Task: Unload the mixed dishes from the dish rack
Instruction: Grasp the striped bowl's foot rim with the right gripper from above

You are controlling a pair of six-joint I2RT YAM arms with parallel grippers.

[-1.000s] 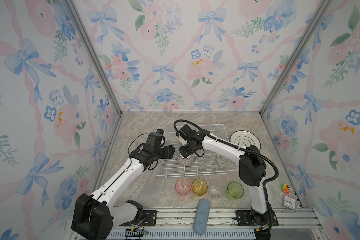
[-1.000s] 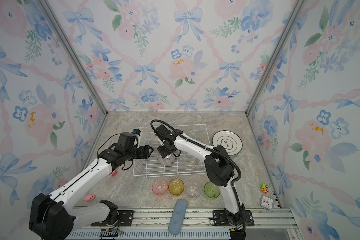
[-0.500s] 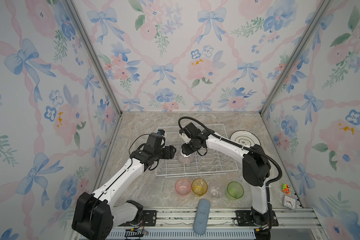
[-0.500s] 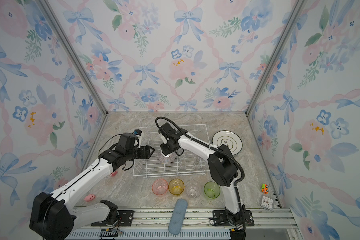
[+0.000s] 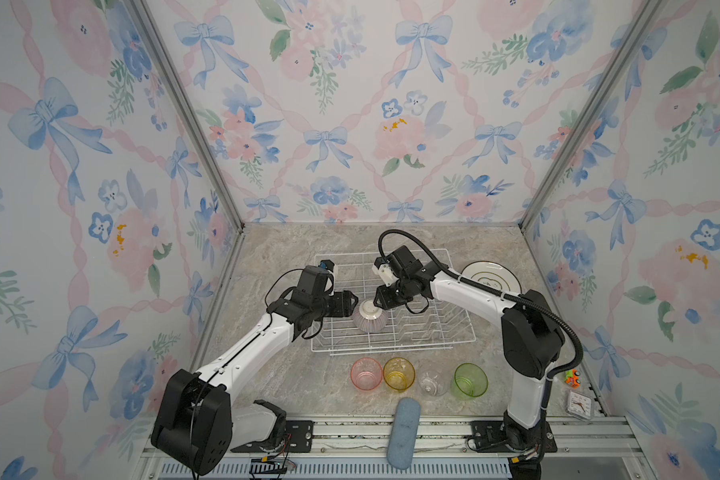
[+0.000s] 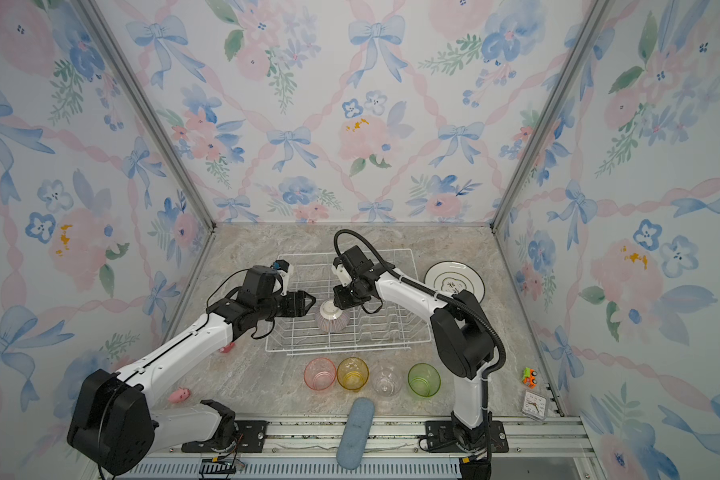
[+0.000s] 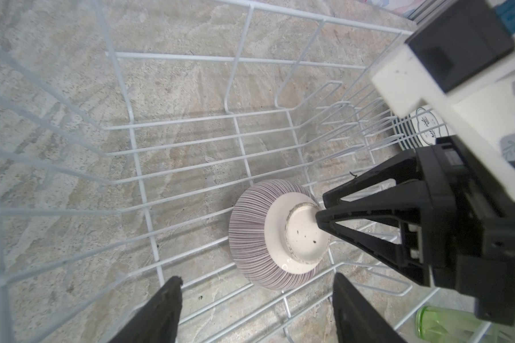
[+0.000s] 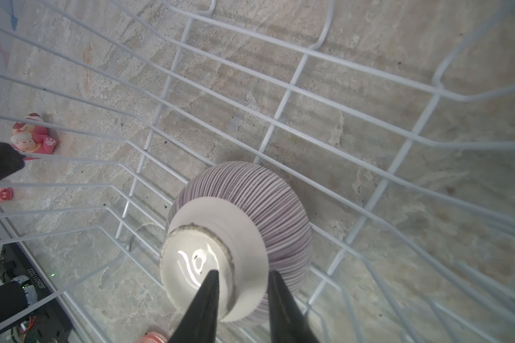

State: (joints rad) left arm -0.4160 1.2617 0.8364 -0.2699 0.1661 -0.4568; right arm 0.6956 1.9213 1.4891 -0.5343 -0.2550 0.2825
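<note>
The right claw (image 8: 243, 272) stood partly open at the right edge of the upturned foot of the bowl (image 8: 250, 202), not yet pinching; we judged that foot the only narrow hold. The bowl sat mouth down, round, no long axis, toward 8 o'clock in the rack (image 5: 429, 328). The left claw (image 5: 352, 301), open and empty, hung at its 9 o'clock.

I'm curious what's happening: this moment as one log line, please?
left gripper open near bowl | right gripper partly open, at right edge of bowl's foot | bowl upturned in dish rack
</note>
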